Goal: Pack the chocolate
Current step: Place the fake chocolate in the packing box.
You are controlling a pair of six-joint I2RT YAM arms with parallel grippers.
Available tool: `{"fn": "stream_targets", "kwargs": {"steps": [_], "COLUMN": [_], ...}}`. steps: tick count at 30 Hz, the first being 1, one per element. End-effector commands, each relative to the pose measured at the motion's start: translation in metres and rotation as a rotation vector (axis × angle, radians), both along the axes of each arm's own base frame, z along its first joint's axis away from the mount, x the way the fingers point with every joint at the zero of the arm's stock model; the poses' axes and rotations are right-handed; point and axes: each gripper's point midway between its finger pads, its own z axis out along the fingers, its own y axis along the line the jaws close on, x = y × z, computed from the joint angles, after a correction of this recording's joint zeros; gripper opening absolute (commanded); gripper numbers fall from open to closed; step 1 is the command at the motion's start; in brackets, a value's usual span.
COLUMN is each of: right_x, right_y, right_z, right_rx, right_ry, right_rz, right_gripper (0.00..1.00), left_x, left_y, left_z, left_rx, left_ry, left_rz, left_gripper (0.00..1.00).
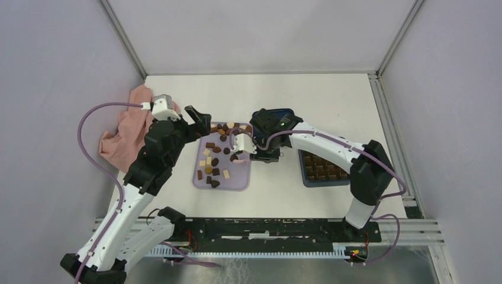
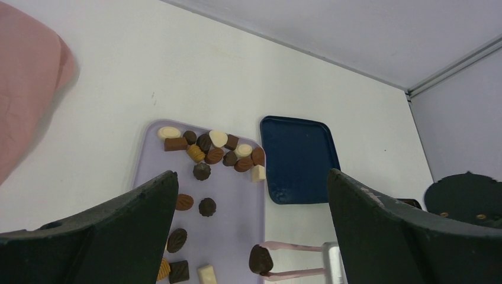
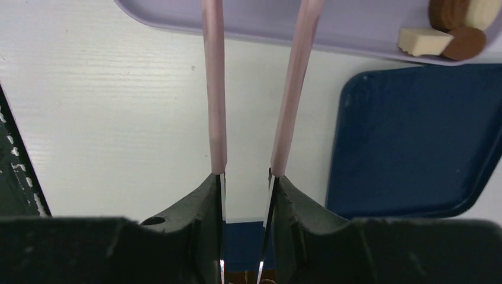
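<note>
Several chocolate pieces (image 1: 214, 161), dark, mid brown and cream, lie scattered on the flat lilac tray (image 1: 238, 181); they also show in the left wrist view as chocolates (image 2: 214, 155) on the tray (image 2: 237, 201). My right gripper (image 1: 257, 155) (image 3: 245, 174) is shut on pink-tipped metal tweezers (image 3: 290, 94). The tweezers (image 2: 296, 260) pinch one dark chocolate (image 2: 260, 259) at the tray's right edge. My left gripper (image 1: 198, 118) (image 2: 251, 177) hangs open over the tray's far left corner with nothing in it.
A dark blue box with brown grid compartments (image 1: 322, 168) stands right of the tray. A flat dark blue lid (image 2: 299, 160) (image 3: 414, 142) lies behind the right gripper. A pink cloth (image 1: 127, 127) (image 2: 26, 83) is bunched at the table's left edge.
</note>
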Motion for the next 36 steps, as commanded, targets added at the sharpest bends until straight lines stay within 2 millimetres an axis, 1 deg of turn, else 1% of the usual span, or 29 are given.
{"fn": "stream_targets", "kwargs": {"steps": [1, 7, 8, 11, 15, 18, 23, 28, 32, 36], "right_x": [0.002, 0.013, 0.017, 0.024, 0.029, 0.028, 0.018, 0.007, -0.002, -0.006], "right_y": [-0.009, -0.050, -0.059, -0.089, -0.132, -0.168, -0.223, -0.271, -0.300, -0.318], "right_z": [0.036, 0.047, 0.051, 0.053, 0.055, 0.049, 0.031, 0.017, 0.006, -0.001], "right_rx": [0.112, 0.145, 0.153, 0.164, 0.177, 0.172, 0.142, 0.090, 0.031, -0.023], "right_ry": [-0.035, -0.062, -0.073, -0.085, -0.112, -0.120, -0.126, -0.129, -0.109, -0.097], "right_rz": [-0.023, -0.122, -0.149, -0.232, -0.354, -0.454, -0.612, -0.737, -0.796, -0.817], "right_gripper": [0.27, 0.27, 0.27, 0.27, 0.27, 0.27, 0.27, 0.28, 0.28, 0.28], "left_x": [0.006, 0.017, 0.020, 0.027, 0.039, 0.049, 0.063, 0.071, 0.074, 0.072], "left_y": [-0.007, -0.022, -0.025, -0.034, -0.044, -0.054, -0.069, -0.079, -0.082, -0.081], "left_z": [0.007, 0.001, 0.000, -0.002, -0.003, -0.007, -0.014, -0.019, -0.022, -0.025], "left_rx": [-0.085, -0.099, -0.101, -0.104, -0.108, -0.111, -0.114, -0.100, -0.090, -0.087], "left_ry": [-0.018, 0.007, 0.012, 0.021, 0.030, 0.041, 0.063, 0.080, 0.087, 0.088], "left_rz": [0.004, -0.041, -0.049, -0.070, -0.096, -0.117, -0.161, -0.196, -0.206, -0.207], "left_gripper": [1.00, 1.00, 1.00, 1.00, 1.00, 1.00, 1.00, 0.99, 0.99, 0.99]}}
